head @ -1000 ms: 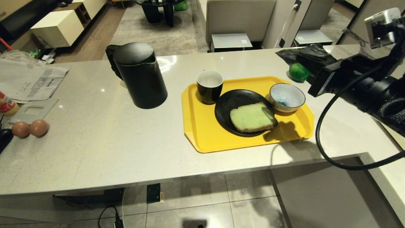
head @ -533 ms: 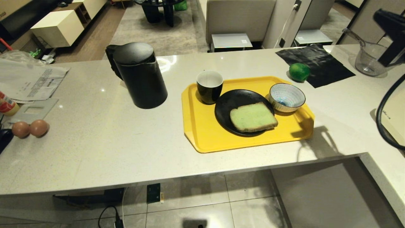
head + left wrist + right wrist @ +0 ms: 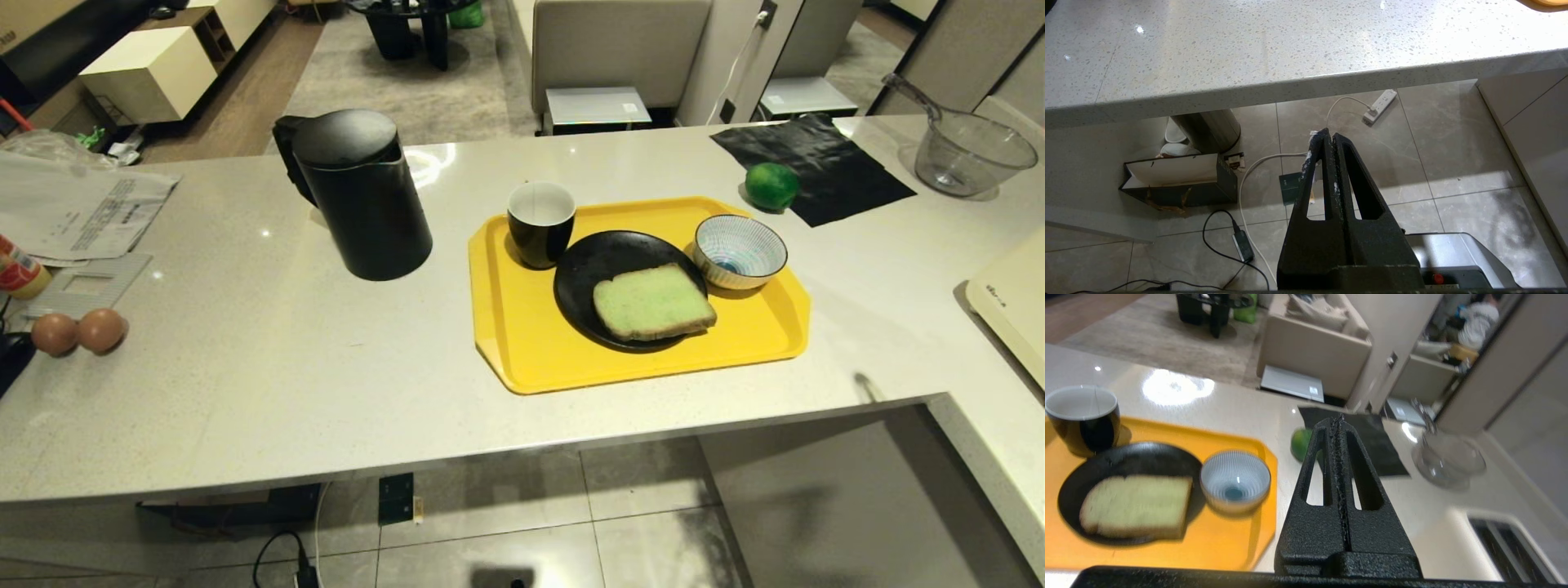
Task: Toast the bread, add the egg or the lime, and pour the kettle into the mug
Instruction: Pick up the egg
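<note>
Looking down at the pale counter [image 3: 269, 392], the head view shows neither arm. At its right edge a cream appliance [image 3: 1012, 314] is cut off, while the right wrist view shows dark slots in it. The kettle [image 3: 363, 196] stands left of the yellow tray [image 3: 531, 359], its handle turned away and half hidden. On the tray, a black plate [image 3: 584, 273] carries the bread [image 3: 653, 302], with the mug [image 3: 541, 222] at the far-left corner and a striped bowl [image 3: 740, 251] to the right. The lime [image 3: 771, 185] sits beyond the tray, touching a black mat [image 3: 816, 167]; the right wrist view hides only its right edge behind the fingers. Two eggs [image 3: 77, 331] lie touching at the far left.

A second ago the right arm filled the head view's right side, covering the glass bowl [image 3: 971, 151]; it has since pulled out of that view.

The right gripper [image 3: 1340, 418] hovers clenched and empty, right of the tray. The left gripper [image 3: 1327, 132], clenched too, hangs below the counter's near edge over floor tiles.
</note>
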